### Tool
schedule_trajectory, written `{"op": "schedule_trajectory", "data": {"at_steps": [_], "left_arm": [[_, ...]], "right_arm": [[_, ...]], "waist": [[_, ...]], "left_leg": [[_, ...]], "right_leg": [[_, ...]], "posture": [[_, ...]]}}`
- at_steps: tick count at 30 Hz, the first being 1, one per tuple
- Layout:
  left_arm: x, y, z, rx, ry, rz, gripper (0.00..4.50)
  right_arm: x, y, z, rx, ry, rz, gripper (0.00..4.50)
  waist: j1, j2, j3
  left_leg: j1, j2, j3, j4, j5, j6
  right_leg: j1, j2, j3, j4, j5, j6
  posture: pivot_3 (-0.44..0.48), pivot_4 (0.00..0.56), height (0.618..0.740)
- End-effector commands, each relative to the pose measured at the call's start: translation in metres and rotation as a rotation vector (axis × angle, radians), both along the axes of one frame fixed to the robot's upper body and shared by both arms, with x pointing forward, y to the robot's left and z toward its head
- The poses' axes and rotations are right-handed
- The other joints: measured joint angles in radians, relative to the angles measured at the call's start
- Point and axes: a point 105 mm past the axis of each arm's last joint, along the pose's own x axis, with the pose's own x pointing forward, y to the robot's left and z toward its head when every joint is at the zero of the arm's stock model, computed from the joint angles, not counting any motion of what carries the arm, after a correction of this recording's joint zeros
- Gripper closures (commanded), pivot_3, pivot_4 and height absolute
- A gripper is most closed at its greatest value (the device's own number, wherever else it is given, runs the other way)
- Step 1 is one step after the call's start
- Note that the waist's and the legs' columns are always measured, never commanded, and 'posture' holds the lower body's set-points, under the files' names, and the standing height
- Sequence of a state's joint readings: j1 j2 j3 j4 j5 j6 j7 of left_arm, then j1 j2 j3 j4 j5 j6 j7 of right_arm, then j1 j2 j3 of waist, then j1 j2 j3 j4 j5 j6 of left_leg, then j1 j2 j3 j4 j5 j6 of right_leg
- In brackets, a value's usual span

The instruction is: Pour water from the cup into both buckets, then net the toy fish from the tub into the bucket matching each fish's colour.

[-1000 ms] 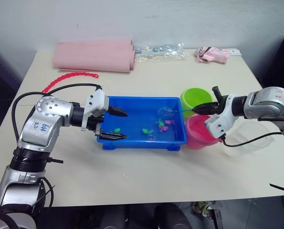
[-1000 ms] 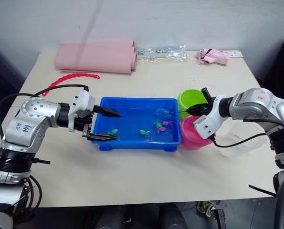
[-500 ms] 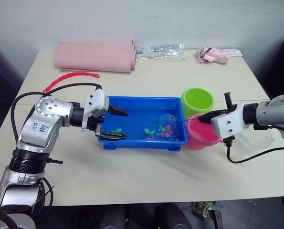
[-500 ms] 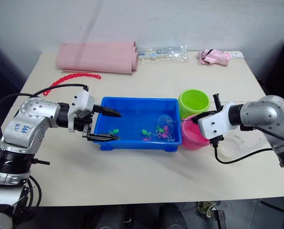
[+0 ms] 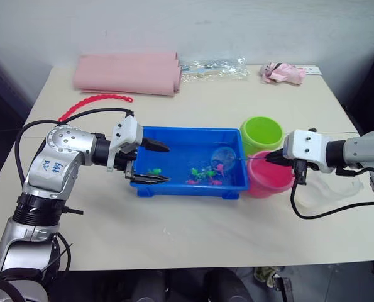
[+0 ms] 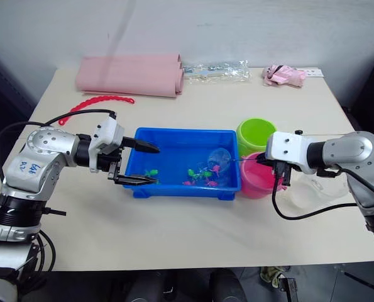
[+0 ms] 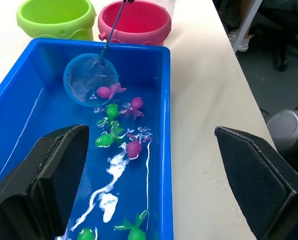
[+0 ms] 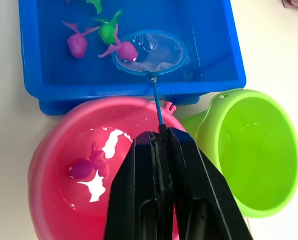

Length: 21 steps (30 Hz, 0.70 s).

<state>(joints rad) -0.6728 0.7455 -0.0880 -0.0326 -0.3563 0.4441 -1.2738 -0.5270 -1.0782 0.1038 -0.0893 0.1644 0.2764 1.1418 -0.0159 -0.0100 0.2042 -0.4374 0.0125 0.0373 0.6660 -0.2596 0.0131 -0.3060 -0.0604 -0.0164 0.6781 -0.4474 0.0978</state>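
The blue tub (image 5: 193, 131) holds water and several green and pink toy fish (image 5: 205, 171). My right gripper (image 5: 271, 157) is shut on the net's thin handle above the pink bucket (image 5: 269, 179). The net's blue hoop (image 8: 149, 51) dips into the tub's right end, with a pink fish (image 8: 124, 50) at its rim. One pink fish (image 8: 88, 167) lies in the pink bucket (image 8: 48, 145). The green bucket (image 5: 261, 133) stands just behind it. My left gripper (image 5: 152, 163) is open, above the tub's left end. The clear cup (image 5: 328, 189) sits under my right arm.
At the back of the table lie a rolled pink mat (image 5: 125, 72), a red beaded chain (image 5: 92, 100), a clear plastic bag (image 5: 212, 68) and a pink cloth (image 5: 281, 72). A black cable hangs from my right wrist in front of the cup.
My right wrist has turned and drawn back to the right, keeping hold of the net handle. The hoop has settled lower among the fish, which drifted. My left arm has stayed still.
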Motion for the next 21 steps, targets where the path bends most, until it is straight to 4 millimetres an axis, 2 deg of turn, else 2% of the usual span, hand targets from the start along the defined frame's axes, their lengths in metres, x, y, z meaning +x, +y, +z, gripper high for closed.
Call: {"op": "schedule_trajectory", "data": {"at_steps": [1, 3, 9, 15, 21], "left_arm": [[-0.003, -0.003, 0.009, -0.008, -0.039, -0.026, 0.10], [-0.002, -0.003, 0.009, -0.009, -0.039, -0.026, 0.10], [-0.003, -0.009, 0.013, -0.058, -0.017, -0.043, 0.10], [0.002, -0.019, 0.015, -0.064, -0.017, -0.091, 0.10], [0.008, -0.035, 0.017, -0.073, -0.011, -0.168, 0.10]], "right_arm": [[-0.002, -0.004, 0.010, 0.069, 0.017, -0.064, 4.50], [-0.004, -0.003, 0.011, 0.093, 0.029, -0.074, 4.50], [-0.026, 0.010, 0.040, 0.284, 0.077, -0.063, 4.50], [-0.052, -0.017, 0.064, 0.352, 0.045, -0.152, 4.50], [-0.080, -0.048, 0.072, 0.313, -0.025, -0.260, 4.50]], "waist": [[0.004, 0.000, 0.000], [0.008, 0.000, 0.000], [0.013, 0.000, 0.000], [0.015, 0.000, 0.000], [0.018, 0.000, 0.000]], "left_leg": [[0.000, 0.000, 0.000, 0.000, 0.000, 0.000], [0.000, 0.000, 0.000, 0.000, 0.000, 0.000], [-0.001, 0.000, 0.000, 0.000, 0.000, 0.000], [-0.001, 0.000, 0.000, 0.000, 0.000, 0.000], [-0.001, -0.001, 0.000, -0.001, -0.001, 0.001]], "right_leg": [[0.000, 0.000, 0.000, 0.000, 0.000, 0.000], [0.000, 0.000, 0.000, 0.000, 0.000, 0.000], [0.000, 0.000, 0.000, -0.001, 0.000, 0.000], [0.000, 0.000, 0.000, -0.001, 0.000, 0.000], [0.001, 0.000, 0.000, -0.003, 0.000, 0.000]], "posture": [[0.000, 0.150, 0.740], [0.000, 0.150, 0.740], [0.000, 0.150, 0.740], [0.000, 0.150, 0.740], [0.000, 0.150, 0.740]]}}
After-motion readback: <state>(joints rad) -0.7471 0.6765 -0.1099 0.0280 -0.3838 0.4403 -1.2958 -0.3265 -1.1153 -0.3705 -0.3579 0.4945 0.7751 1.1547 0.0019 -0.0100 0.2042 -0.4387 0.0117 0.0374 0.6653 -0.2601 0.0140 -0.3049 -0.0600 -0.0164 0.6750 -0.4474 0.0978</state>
